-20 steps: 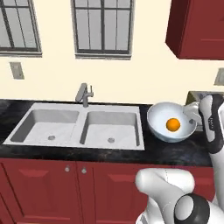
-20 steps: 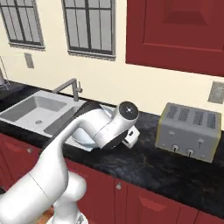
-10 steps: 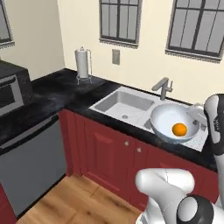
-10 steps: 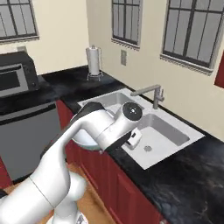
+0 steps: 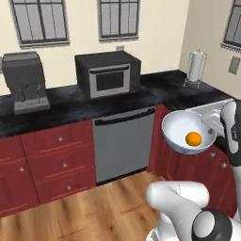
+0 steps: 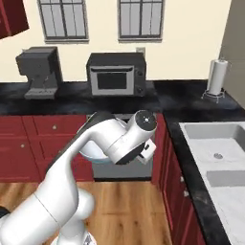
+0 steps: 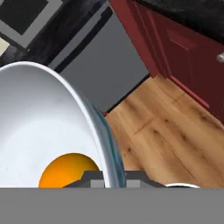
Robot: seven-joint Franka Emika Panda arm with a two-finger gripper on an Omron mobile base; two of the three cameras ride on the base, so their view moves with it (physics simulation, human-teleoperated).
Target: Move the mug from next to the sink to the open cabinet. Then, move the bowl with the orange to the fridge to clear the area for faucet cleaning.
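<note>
The bowl is up in the air, out in front of the robot and above the wood floor, away from the worktop. The fingers are pinched tight on its rim, one inside and one outside. The orange sits low inside the bowl. The arm is bent, holding the bowl level. The fridge is not seen yet, so the robot must keep turning.

No readable text, labels, brands or numbers were visible on any appliance, cabinet or wall.
</note>
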